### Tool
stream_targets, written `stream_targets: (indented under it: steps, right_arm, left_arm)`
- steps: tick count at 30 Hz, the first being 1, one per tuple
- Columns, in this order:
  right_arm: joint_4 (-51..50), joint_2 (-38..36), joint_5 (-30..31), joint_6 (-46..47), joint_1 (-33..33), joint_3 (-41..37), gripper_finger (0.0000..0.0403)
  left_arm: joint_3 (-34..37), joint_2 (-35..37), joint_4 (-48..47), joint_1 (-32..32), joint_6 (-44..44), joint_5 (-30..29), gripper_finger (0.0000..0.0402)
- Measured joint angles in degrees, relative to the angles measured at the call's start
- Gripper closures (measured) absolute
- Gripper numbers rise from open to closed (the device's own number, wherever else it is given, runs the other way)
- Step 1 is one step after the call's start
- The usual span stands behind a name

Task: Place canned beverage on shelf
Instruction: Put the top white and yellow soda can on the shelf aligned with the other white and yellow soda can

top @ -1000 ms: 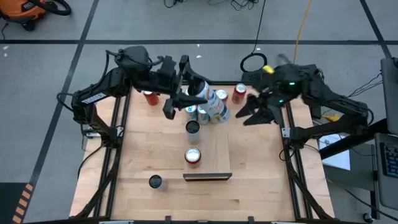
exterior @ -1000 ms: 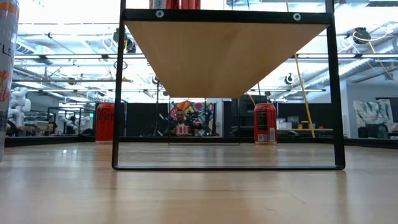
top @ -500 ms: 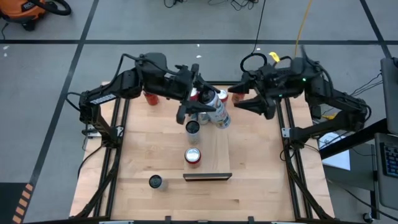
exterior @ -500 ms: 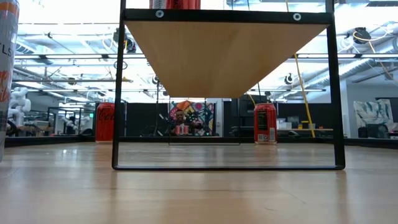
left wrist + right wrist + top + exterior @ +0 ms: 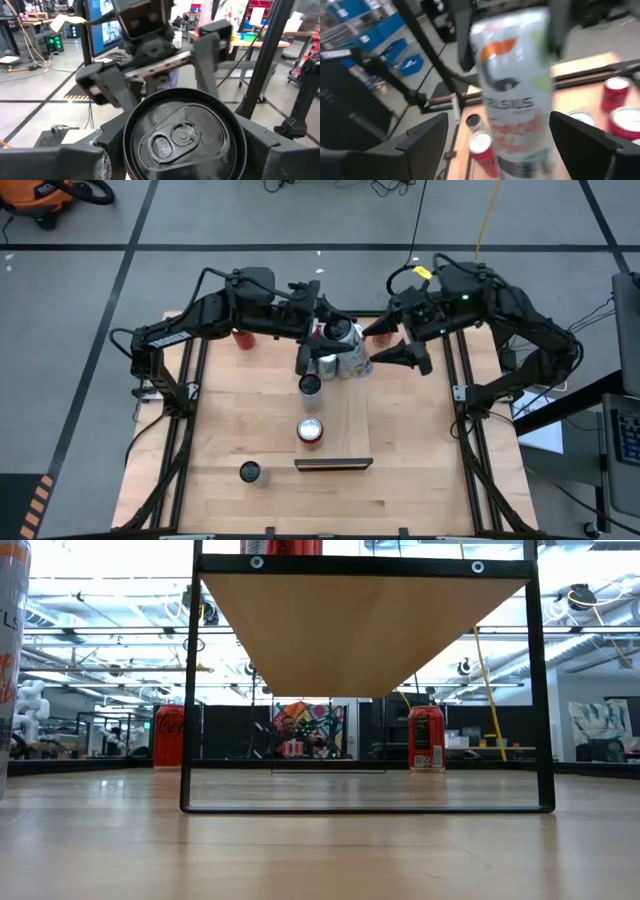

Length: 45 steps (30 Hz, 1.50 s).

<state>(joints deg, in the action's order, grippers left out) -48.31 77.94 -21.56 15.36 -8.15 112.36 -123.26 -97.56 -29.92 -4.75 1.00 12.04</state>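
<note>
Progress, high view: the left gripper (image 5: 324, 348) is clamped on a white slim beverage can (image 5: 341, 336), held in the air over the far end of the long pale-wood shelf board (image 5: 345, 420). The right gripper (image 5: 398, 346) faces it from just beside, fingers spread wide and holding nothing. Looks like a handover or a placing in hand, so this can is not yet on the shelf. A dark-topped can (image 5: 311, 385) and a silver-topped red can (image 5: 310, 430) already stand on the board, with more cans bunched at the far end. A small dark can (image 5: 250, 472) stands off the board on the wooden tabletop (image 5: 420, 480), near the board's dark end strip (image 5: 333, 464).

Low view: the board's underside and black frame fill the middle. Two red cans (image 5: 425, 738) stand far off on the tabletop, with a workshop room behind them. No gripper is in sight.

Left wrist view: the can's black top sits snug between this arm's fingers (image 5: 50, 160) (grip looks firm), and the other gripper is close behind.

Right wrist view: the white can hangs between wide-open fingers (image 5: 425, 140), which do not touch it. Red cans stand on the wood beyond, with blue bins in the room.
</note>
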Motion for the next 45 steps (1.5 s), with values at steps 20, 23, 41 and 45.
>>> stream_targets:
  steps: [20,23,41,45]
  right_arm:
    - [2.2,5.7,-0.2,-5.1,0.0,0.0,0.0099]
    - [4.1,5.6,0.6,-5.6,0.0,0.0,0.0116]
    - [4.9,6.3,0.3,-7.2,-0.1,0.0,0.0179]
    - [5.8,6.3,0.0,-7.2,0.1,0.0,0.0158]
  left_arm:
    - [0.0,0.1,-3.0,0.3,0.2,-1.4,0.0150]
    - [0.0,0.1,-4.3,0.4,0.2,-1.6,0.0150]
    - [0.0,0.2,-4.3,1.0,0.2,-3.1,0.0150]
    - [0.0,0.3,-4.1,1.2,0.1,-3.1,0.0150]
